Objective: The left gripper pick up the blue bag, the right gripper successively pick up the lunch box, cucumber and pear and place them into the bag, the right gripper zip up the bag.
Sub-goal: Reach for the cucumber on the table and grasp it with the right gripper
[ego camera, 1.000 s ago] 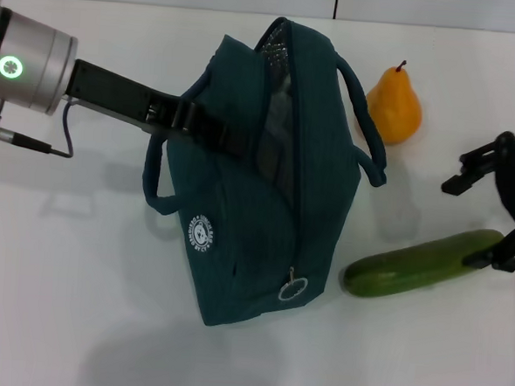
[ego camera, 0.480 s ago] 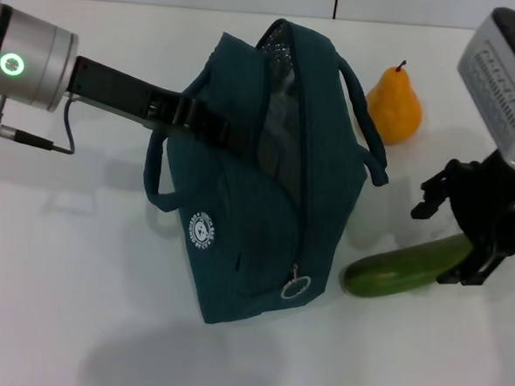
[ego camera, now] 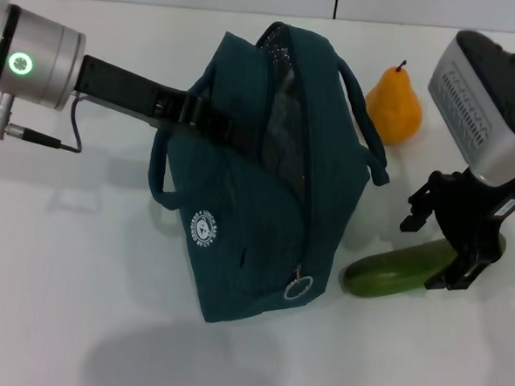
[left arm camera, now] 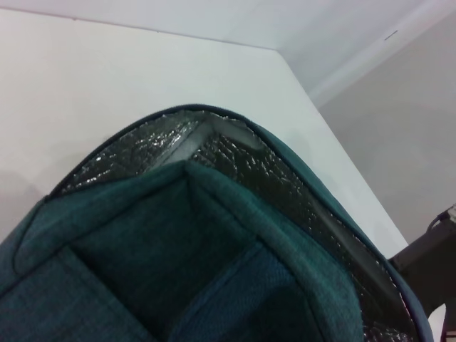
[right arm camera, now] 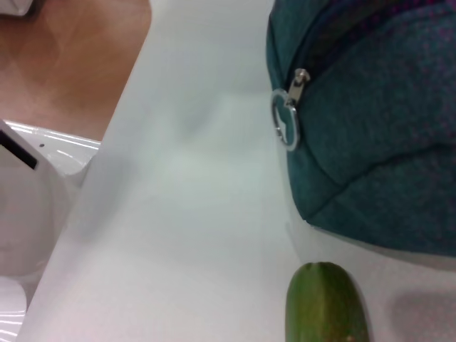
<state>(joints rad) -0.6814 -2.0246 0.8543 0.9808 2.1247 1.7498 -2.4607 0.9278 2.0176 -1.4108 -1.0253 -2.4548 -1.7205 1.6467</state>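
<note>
The blue bag (ego camera: pixel 257 202) stands tilted in the middle of the white table with its top unzipped and silvery lining (left arm camera: pixel 285 178) showing. My left gripper (ego camera: pixel 201 119) is shut on the bag's left rim. The dark green cucumber (ego camera: pixel 393 269) lies to the right of the bag's base, and its end shows in the right wrist view (right arm camera: pixel 326 303) near the zipper's ring pull (right arm camera: pixel 287 128). My right gripper (ego camera: pixel 442 244) is open, with one finger on each side of the cucumber's right part. The pear (ego camera: pixel 394 105) stands upright behind it. I cannot make out the lunch box.
The bag's two loop handles (ego camera: pixel 370 139) stick out to either side. The table's edge (right arm camera: pixel 107 164) runs past the bag's front, with brown floor beyond it. White tabletop (ego camera: pixel 76 304) lies to the left and front of the bag.
My right arm has come in from the right edge and moved left along the cucumber, its open fingers now astride it nearer the middle. The bag and left gripper have hardly moved.
</note>
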